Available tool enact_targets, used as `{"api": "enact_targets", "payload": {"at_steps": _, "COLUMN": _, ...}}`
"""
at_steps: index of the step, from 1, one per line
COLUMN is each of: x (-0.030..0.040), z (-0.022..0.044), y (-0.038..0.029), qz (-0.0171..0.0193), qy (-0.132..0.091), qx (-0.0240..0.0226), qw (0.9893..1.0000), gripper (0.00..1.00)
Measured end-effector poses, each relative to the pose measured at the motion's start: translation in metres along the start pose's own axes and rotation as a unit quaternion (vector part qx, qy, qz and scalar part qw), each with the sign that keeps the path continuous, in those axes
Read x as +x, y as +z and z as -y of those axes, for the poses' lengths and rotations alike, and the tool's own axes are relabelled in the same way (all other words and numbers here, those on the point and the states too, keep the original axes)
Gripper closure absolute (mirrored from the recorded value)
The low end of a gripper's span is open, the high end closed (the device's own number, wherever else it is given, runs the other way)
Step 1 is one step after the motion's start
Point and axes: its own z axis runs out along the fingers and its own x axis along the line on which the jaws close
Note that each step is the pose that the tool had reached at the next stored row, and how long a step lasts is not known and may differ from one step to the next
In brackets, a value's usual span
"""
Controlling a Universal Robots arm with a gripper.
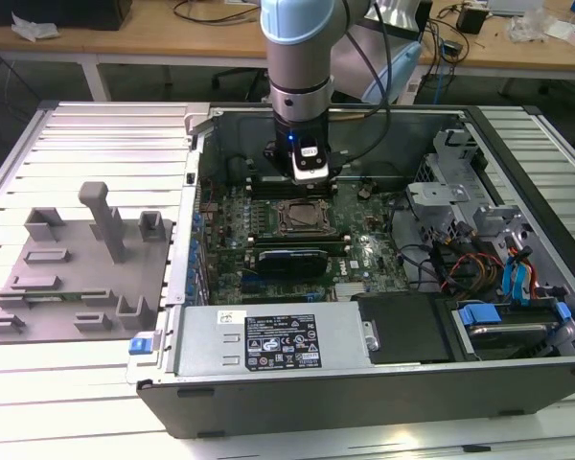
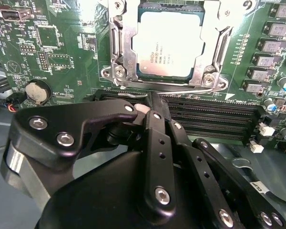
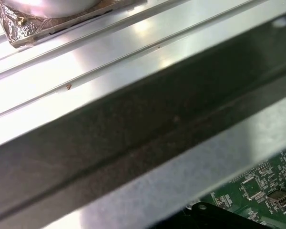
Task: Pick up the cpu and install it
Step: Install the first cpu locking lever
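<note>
1. At the exterior view's left, a grey plastic plate (image 1: 72, 278) with upright pegs lies on the ribbed metal counter (image 1: 96, 402), beside the open computer case (image 1: 364, 383).
2. Inside the case, the end effector (image 1: 309, 172) hangs above the green motherboard (image 1: 268, 216), just behind the metal-framed socket (image 1: 302, 217).
3. In the second wrist view, the cpu (image 2: 168, 44) sits flat in the socket, its silver-grey top exposed.
4. The end effector's black fingers (image 2: 155, 138) hold nothing; they are closed.
5. At the exterior view's right, drive bays with blue latches (image 1: 479, 313) and coloured cables fill the case.
</note>
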Motion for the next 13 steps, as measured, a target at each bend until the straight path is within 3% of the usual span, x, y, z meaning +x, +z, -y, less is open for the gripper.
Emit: {"api": "enact_targets", "payload": {"at_steps": 13, "x": 0.0000, "z": 0.0013, "y": 0.0014, "qz": -0.0008, "qy": 0.000, "qx": -0.0015, "qw": 1.0000, "gripper": 0.89}}
